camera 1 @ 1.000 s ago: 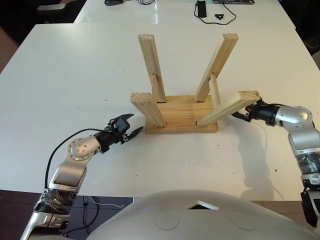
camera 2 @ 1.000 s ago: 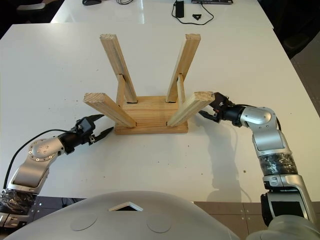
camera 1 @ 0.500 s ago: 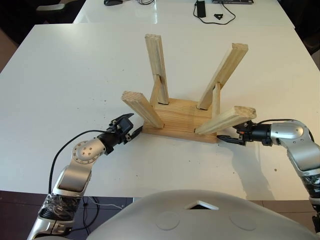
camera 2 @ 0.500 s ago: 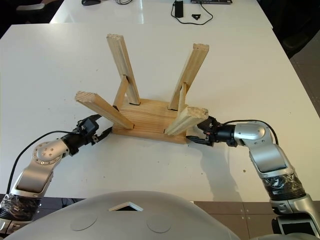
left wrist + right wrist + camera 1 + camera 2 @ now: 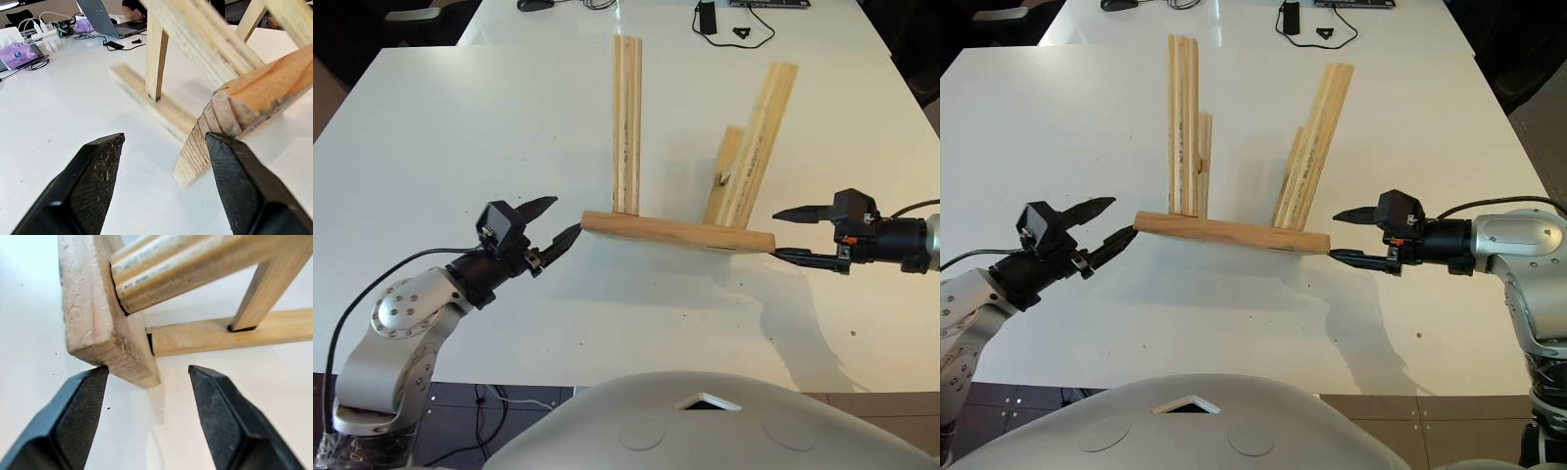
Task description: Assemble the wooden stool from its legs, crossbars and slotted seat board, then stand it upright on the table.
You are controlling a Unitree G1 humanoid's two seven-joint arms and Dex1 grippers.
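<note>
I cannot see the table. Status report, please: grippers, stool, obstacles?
Left gripper open at one end of the seat board, right gripper open at the other. Stool seems on its side, not upright. Small dark things far behind, no obstacle.

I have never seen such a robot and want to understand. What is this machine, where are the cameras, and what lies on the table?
It is a humanoid robot with two arms, each ending in a two-finger gripper. Two pictures come from cameras in its head, looking down; two come from cameras on its wrists. On the white table lies an assembled wooden stool, tipped on its side. The left gripper and right gripper are open at opposite ends of the seat board; nothing is clamped.
</note>
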